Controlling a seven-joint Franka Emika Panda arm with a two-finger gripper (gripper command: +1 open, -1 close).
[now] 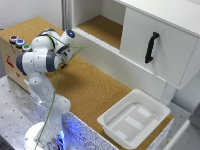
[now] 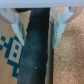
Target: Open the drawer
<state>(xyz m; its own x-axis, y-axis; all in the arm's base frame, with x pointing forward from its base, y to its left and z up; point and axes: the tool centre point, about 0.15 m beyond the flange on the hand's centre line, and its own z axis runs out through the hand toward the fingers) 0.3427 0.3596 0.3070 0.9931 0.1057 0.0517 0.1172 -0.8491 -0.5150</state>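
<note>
Gripper (image 1: 63, 62) at the exterior view's left centre hangs open and empty, well apart from the drawer's upright black handle (image 1: 151, 47) at upper right.

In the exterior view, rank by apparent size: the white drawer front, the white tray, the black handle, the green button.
1. white drawer front
2. white tray, close behind; it sits nearer the camera, so true size is unsure
3. black handle
4. green button

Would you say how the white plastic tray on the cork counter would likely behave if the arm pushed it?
The white plastic tray looks thin-walled and empty, so probably light and easily slid. It sits near the cork counter edge, so a push could tip it off.
</note>
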